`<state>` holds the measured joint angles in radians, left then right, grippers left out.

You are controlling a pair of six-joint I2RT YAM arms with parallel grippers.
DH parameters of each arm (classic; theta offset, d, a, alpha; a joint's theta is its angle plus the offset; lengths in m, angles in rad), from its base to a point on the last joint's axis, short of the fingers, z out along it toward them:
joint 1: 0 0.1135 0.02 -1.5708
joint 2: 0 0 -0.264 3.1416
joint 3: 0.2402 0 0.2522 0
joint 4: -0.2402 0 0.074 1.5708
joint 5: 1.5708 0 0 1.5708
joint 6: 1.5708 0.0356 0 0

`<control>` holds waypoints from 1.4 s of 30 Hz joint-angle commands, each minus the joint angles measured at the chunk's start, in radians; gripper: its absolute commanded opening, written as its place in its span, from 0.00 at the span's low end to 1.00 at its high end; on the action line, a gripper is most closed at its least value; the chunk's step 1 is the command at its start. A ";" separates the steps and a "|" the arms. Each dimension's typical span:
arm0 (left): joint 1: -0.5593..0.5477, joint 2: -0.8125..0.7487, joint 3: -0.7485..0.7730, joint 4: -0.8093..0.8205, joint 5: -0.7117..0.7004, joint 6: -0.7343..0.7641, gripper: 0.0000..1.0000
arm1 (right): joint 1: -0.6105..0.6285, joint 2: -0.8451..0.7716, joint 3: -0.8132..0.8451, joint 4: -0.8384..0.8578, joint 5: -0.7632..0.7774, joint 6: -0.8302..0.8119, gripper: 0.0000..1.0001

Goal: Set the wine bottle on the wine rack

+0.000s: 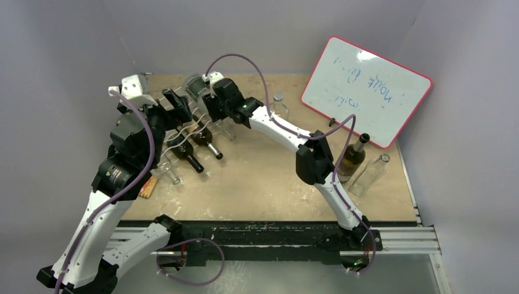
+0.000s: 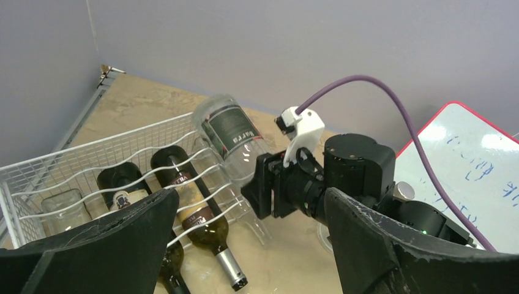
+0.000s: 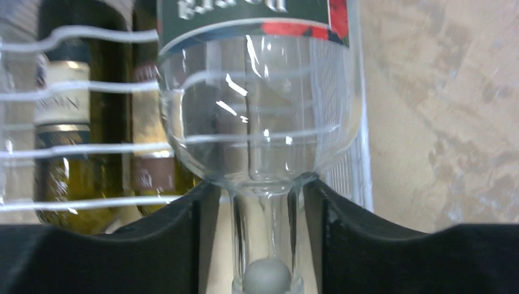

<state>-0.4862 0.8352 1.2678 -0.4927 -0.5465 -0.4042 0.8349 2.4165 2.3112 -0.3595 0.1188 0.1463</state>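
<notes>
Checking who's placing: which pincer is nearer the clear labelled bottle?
Right. The right pincer straddles the neck of the clear bottle; the left pincer stands off beside it, open.

The left arm (image 1: 101,208), white links with black joints, rises from its base at the near left and bends forward at the elbow. Its black wrist (image 1: 131,131) points toward the far left. The left jaws stand wide apart, and their black fingers (image 2: 104,245) fill the lower corners of the wrist view. The right arm (image 1: 343,202) climbs from the near right, folds at a black elbow (image 1: 314,162) and stretches its white forearm (image 1: 275,128) leftward and away, so that its tip sits just beside the left arm's. The right jaws are parted too, with space between their two dark fingers (image 3: 122,251).
</notes>
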 commanded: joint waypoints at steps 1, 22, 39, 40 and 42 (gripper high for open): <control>0.005 -0.002 0.006 0.013 0.017 -0.014 0.89 | -0.006 -0.042 0.048 0.209 0.038 0.003 0.59; 0.004 0.004 0.024 0.009 0.005 0.013 0.90 | -0.010 -0.294 -0.089 0.265 0.009 0.001 0.78; 0.004 -0.002 -0.060 0.061 0.095 0.001 0.91 | -0.066 -0.738 -0.580 0.223 0.411 -0.009 0.78; 0.005 0.000 -0.074 0.072 0.109 -0.003 0.92 | -0.076 -0.757 -0.607 0.214 0.413 0.017 0.78; 0.005 0.007 -0.107 0.105 0.131 -0.012 0.92 | -0.088 -0.794 -0.668 0.199 0.421 0.055 0.78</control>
<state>-0.4862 0.8379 1.2064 -0.4740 -0.4767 -0.4019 0.7757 1.7100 1.7206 -0.1387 0.4625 0.1318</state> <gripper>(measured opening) 0.915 0.780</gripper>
